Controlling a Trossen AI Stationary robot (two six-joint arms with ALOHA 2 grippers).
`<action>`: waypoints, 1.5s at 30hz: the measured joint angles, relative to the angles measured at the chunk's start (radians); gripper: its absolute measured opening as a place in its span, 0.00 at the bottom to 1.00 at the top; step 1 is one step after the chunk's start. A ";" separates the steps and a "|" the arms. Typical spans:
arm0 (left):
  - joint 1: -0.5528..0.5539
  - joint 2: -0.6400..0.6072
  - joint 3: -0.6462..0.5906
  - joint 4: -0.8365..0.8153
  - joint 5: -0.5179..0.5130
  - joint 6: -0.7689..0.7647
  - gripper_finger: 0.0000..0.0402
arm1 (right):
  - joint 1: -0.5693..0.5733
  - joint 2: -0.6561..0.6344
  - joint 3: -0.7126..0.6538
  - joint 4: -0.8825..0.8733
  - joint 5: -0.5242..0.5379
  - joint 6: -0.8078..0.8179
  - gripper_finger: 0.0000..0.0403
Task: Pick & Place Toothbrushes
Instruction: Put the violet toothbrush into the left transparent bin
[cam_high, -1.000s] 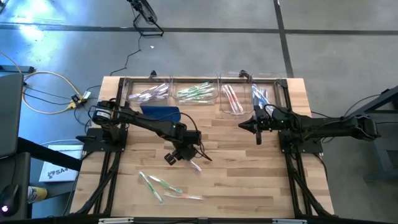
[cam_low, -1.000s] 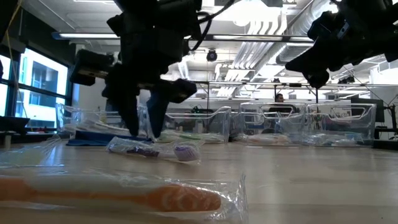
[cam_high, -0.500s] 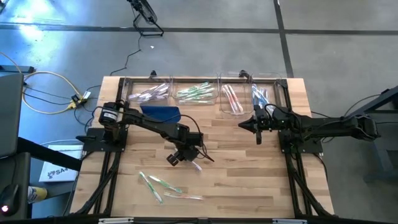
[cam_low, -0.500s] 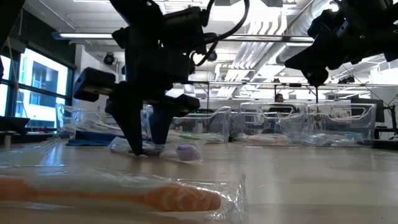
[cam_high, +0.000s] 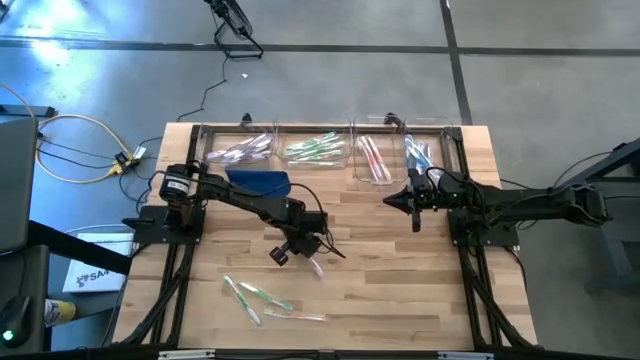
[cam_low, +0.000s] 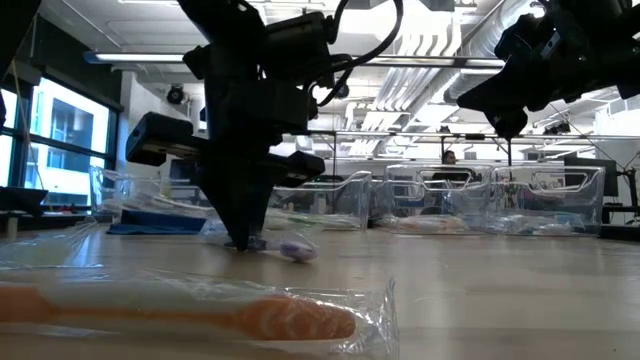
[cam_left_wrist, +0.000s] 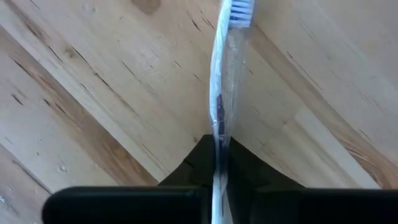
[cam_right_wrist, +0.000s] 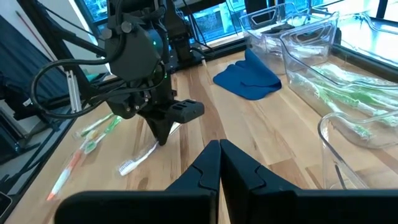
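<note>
Left end effector (cam_left_wrist: 219, 163) pinched shut on the clear-wrapped, white-handled toothbrush (cam_left_wrist: 225, 81) lying on the wooden surface (cam_left_wrist: 93, 93)
Lift straight up so the thin handle cannot twist; right end effector (cam_high: 414, 203) waits closed, empty.

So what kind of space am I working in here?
Probably an open lab or workshop: exposed ceiling ducts, a bare concrete floor around the wooden table, and loose cables beside it.

Pale wood, black arms, bright brushes

The table (cam_high: 400, 290) is light wood planks with darker grain streaks. Both arms are black, as are the left gripper (cam_left_wrist: 217, 155) and right gripper (cam_right_wrist: 219, 152). The cloth (cam_high: 258, 181), upper left of centre, is deep blue. The held toothbrush (cam_left_wrist: 225, 74) is clear-whitish with blue-and-white bristles. The green toothbrushes (cam_high: 250, 297) lie lower left; the near toothbrush (cam_low: 200, 312) is orange. The bins (cam_high: 330, 128) are clear.
</note>
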 joint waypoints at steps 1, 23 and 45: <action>0.000 0.000 0.000 0.001 0.000 0.000 0.04 | 0.000 0.000 0.000 0.000 0.000 0.000 0.00; 0.076 -0.012 0.217 -0.312 -0.145 -0.003 0.02 | 0.000 0.000 0.000 -0.001 -0.002 -0.004 0.00; 0.393 -0.514 0.218 -0.459 -0.415 -0.129 0.02 | 0.000 0.000 0.000 -0.019 0.000 -0.023 0.00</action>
